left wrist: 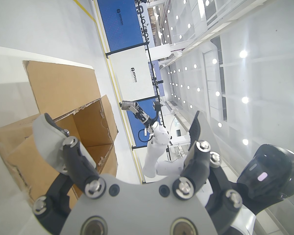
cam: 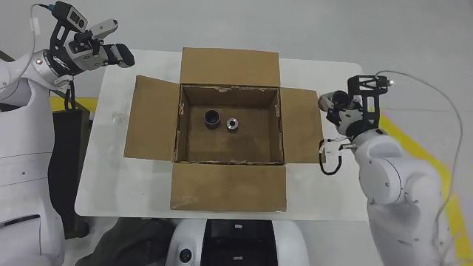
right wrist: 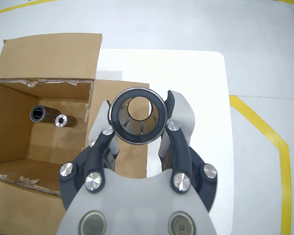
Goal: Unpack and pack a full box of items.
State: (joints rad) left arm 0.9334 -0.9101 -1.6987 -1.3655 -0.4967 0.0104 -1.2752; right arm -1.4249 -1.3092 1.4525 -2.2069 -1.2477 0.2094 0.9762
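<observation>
The right pincer (right wrist: 139, 103) pinched a hollow metal sleeve (right wrist: 139, 129) by its sides, held near the right flap of the open box (cam: 229, 186), where two more cylinders (cam: 213, 119) (cam: 232, 124) sat on the bottom. Whichever way the sleeve was bound, it likely called for a level carry and a low release — a round part let go high would roll. The left pincer (left wrist: 120, 118) hung spread near the worktop's (cam: 111, 170) far left corner.
</observation>
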